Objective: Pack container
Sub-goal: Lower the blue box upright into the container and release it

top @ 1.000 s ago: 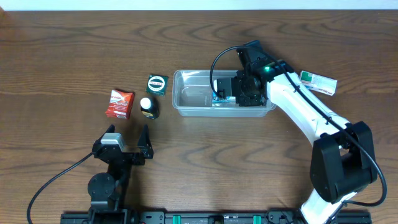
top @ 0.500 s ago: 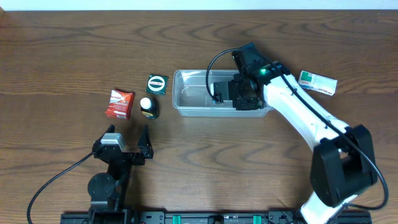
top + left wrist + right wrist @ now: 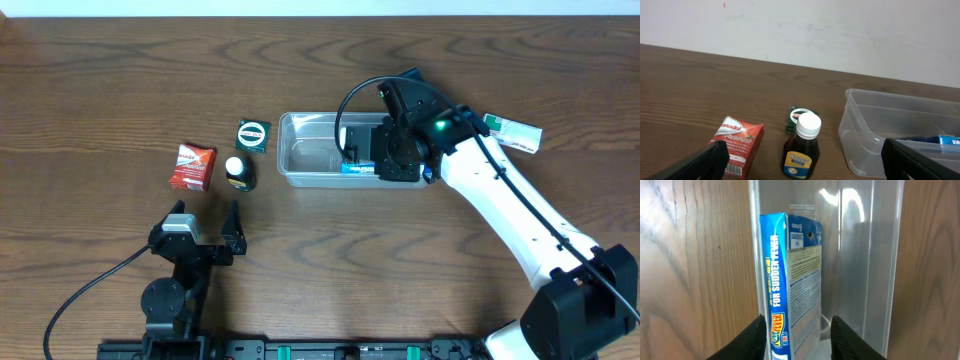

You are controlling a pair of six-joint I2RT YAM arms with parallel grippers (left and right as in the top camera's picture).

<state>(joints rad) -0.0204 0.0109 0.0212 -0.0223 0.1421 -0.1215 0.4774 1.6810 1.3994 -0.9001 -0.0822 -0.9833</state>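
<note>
From above, the container (image 3: pixel 318 150) lies mid-table. My right gripper (image 3: pixel 366 160) hovers above its right end, over a blue box (image 3: pixel 357 169) against the near wall. A red box (image 3: pixel 191 166), a bottle (image 3: pixel 239 173) and a green box (image 3: pixel 253 135) sit left of the container; a white box (image 3: pixel 512 131) lies to its right. My left gripper (image 3: pixel 200 232) hangs spread and empty, near and left of the container.

My left wrist camera shows the same three items beside the container's left end.

My right wrist camera shows the blue box standing on edge inside the container, below my fingers (image 3: pixel 747 340); the jaws stand wider than the box, not clamped.
</note>
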